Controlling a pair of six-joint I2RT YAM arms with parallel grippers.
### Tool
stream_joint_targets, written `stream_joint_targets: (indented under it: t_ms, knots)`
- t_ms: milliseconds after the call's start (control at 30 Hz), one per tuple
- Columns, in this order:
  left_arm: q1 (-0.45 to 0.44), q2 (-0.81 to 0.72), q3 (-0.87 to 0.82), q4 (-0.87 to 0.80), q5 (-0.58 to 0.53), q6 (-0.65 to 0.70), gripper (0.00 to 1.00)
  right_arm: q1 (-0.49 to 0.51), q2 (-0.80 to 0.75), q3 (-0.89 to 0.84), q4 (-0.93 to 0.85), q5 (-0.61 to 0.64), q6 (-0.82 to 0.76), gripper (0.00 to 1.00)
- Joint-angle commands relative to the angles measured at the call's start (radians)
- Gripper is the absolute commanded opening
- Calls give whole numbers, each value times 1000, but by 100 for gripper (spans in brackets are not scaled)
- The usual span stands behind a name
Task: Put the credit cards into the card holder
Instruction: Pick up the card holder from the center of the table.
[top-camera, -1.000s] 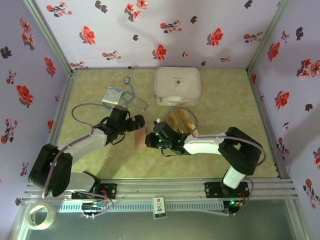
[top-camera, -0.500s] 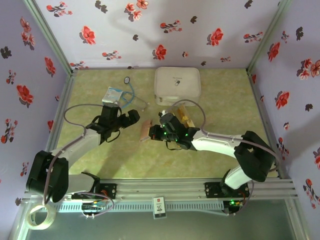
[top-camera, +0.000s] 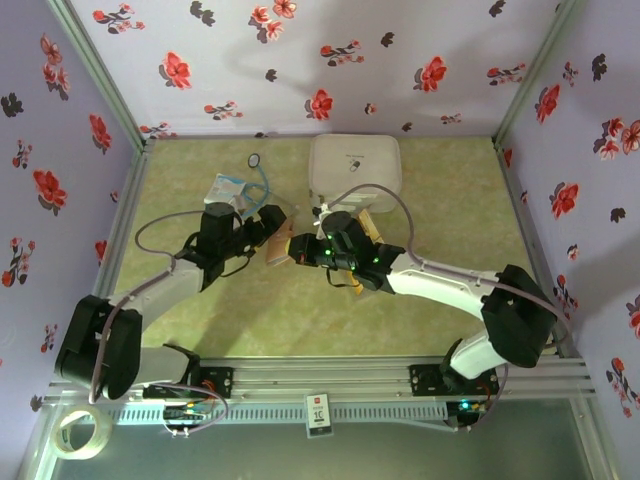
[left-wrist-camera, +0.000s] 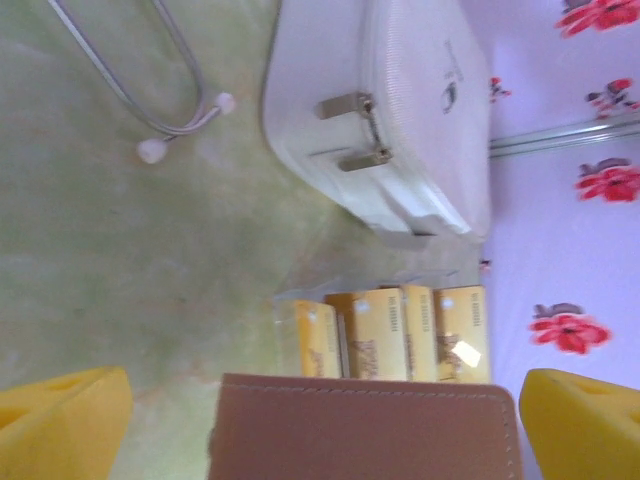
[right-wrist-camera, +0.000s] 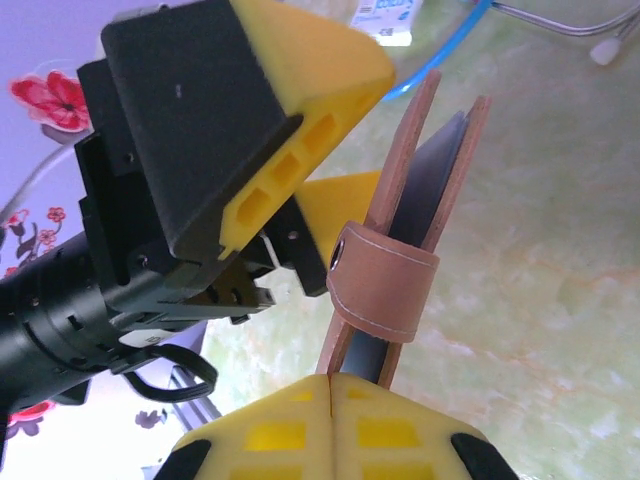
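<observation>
The right pincer (right-wrist-camera: 332, 390) is clenched on one edge of the card holder (right-wrist-camera: 385, 290). It holds it up so the wide-open left pincer (left-wrist-camera: 320, 425), one finger on each side, can probably grab it. Further back, the credit cards (left-wrist-camera: 400, 345) lie on the bench (left-wrist-camera: 120, 260) by the white case (left-wrist-camera: 400, 130).

Soft, even light falls from above in the top view; the arms throw only faint, blurry shadows on the table (top-camera: 440, 300), and a dim grey shadow smudges the back wall (top-camera: 250, 40). The white case (top-camera: 355, 172) is bright, nearly washed out. The whole frame is slightly soft. The left wrist view is hazy: the wallet (left-wrist-camera: 365, 428) and the left fingers (left-wrist-camera: 60, 425) at the bottom edge are out of focus, the cards (left-wrist-camera: 400, 345) smeared. In the right wrist view the wallet is crisp, the table behind it blurred
</observation>
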Motion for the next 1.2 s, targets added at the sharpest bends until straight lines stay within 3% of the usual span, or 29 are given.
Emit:
stream_joint_targets:
  t_ms: [0,167,267,967,1167]
  knots:
    - [8,22,-21,144,62,-95,100,-8,6,24,75,-30,31,0]
    - [7,36,-53,257,84,-152,99,-17,27,-7,138,-47,58,0]
    - [9,27,-60,279,86,-153,94,-28,29,-35,161,-49,69,0]
    - [21,-27,-82,304,86,-105,73,-54,52,-116,210,-44,84,0]
    - [23,-16,-97,326,87,-106,62,-55,54,-117,212,-42,84,0]
